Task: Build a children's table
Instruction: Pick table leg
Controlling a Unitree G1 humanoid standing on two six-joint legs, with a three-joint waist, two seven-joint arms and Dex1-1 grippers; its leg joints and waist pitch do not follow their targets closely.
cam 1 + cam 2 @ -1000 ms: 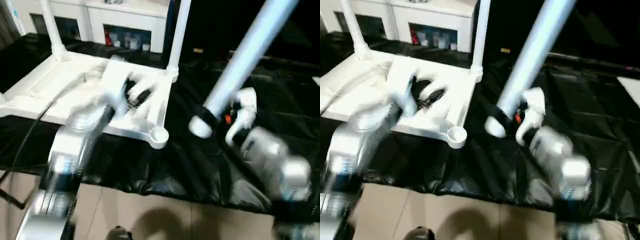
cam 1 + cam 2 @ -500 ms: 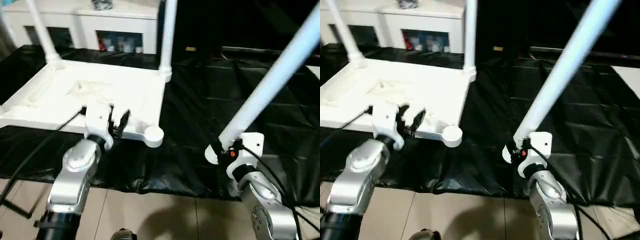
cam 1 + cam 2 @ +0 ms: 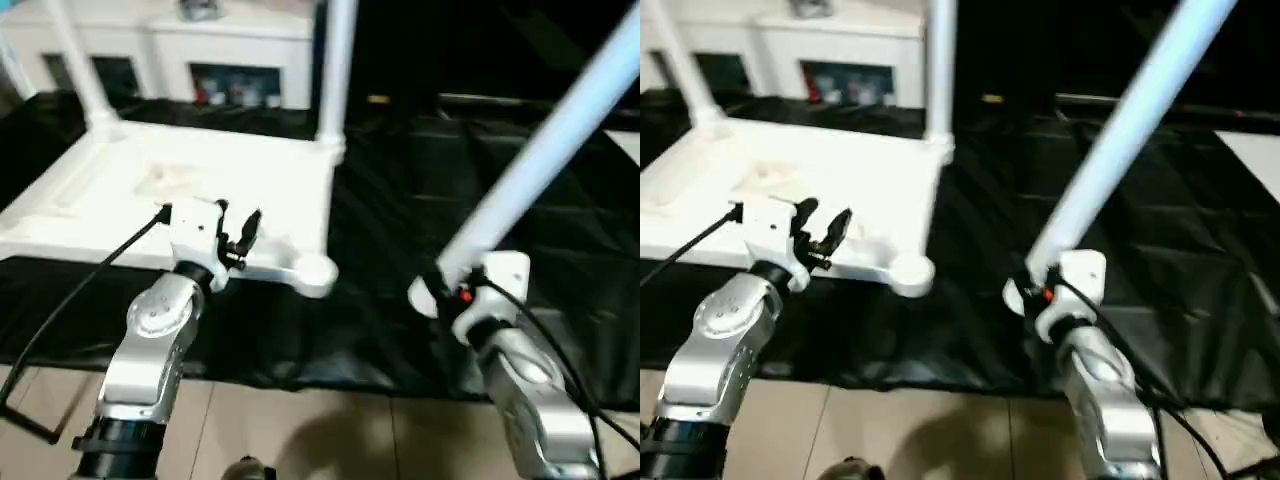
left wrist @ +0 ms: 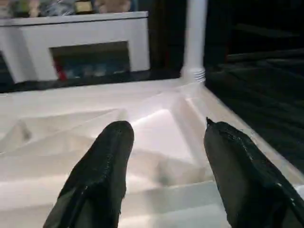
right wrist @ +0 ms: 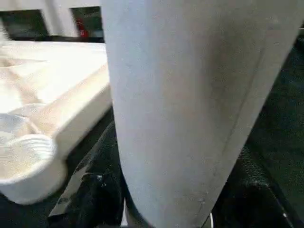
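The children's table top [image 3: 120, 190] lies upside down on the left, ribbed underside up. Two white legs [image 3: 335, 70] [image 3: 82, 70] stand upright in its far corner sockets. The near right corner socket [image 3: 318, 272] holds nothing. My left gripper [image 3: 235, 235] hovers over the top's near edge, open, with only the ribs showing between its black fingers [image 4: 107, 161]. To the right of the top, my right gripper [image 3: 445, 290] is shut on the lower end of a third long leg [image 3: 540, 150], which slants up and to the right. In the right wrist view this leg [image 5: 190, 95] sits between the fingers, with the socket [image 5: 28, 147] close beside it.
A white glass-door cabinet [image 3: 235, 60] stands behind the table top. A black sheet [image 3: 400, 200] covers the work surface, with open room on the right. A tan tiled floor [image 3: 300, 430] lies in front. A black cable [image 3: 80, 300] trails from my left arm.
My left gripper has drawn back from the middle of the top to its near edge. My right gripper has carried the leg lower and nearer. The view has shifted too.
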